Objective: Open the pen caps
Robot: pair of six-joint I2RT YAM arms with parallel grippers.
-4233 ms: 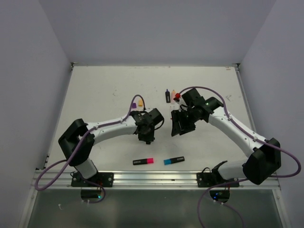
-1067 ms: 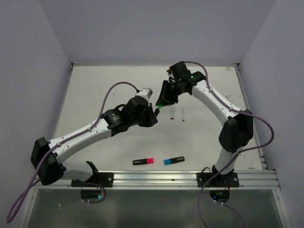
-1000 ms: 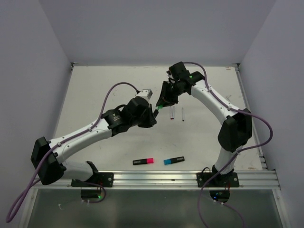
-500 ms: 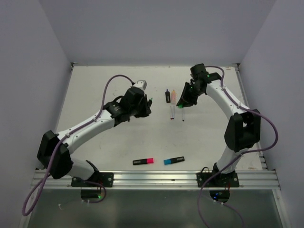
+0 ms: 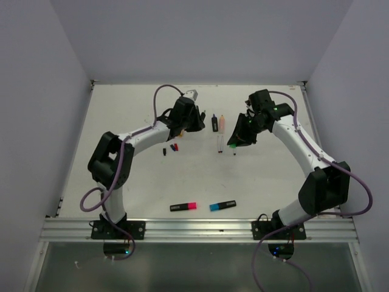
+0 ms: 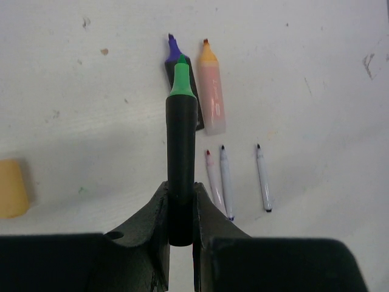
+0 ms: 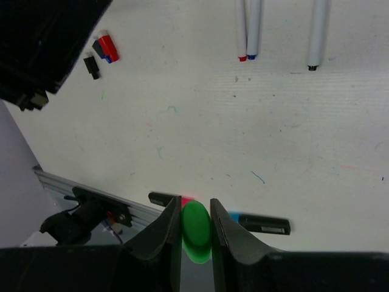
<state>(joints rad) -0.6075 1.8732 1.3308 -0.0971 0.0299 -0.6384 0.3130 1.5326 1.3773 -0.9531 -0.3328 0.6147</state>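
We see the white table [image 5: 121, 109] carrying everything. The left arm [image 5: 146, 131] stretches to the far middle, and the left gripper [image 6: 180, 204] has its jaws clamped on a black highlighter [image 6: 181, 146] whose green tip is bare. The right arm [image 5: 301, 143] bends in from the right. The right gripper [image 7: 196, 208] pinches the green cap [image 7: 196, 236] between narrow jaws, apart from that pen.

Between the two grippers, on the far side, a purple-tipped highlighter [image 5: 214, 125] and a peach highlighter [image 6: 211, 97] lie side by side, both uncapped. Just nearer, three thin white pens [image 6: 225, 182] lie uncapped. Close to the near edge lie a pink-capped highlighter [image 5: 183, 207] and a blue-capped highlighter [image 5: 222, 205]. An orange cap [image 6: 12, 188] sits to the left in the left wrist view. Left of the thin pens lie a tiny red cap [image 7: 107, 44], blue cap [image 7: 101, 52] and black cap [image 7: 92, 66].
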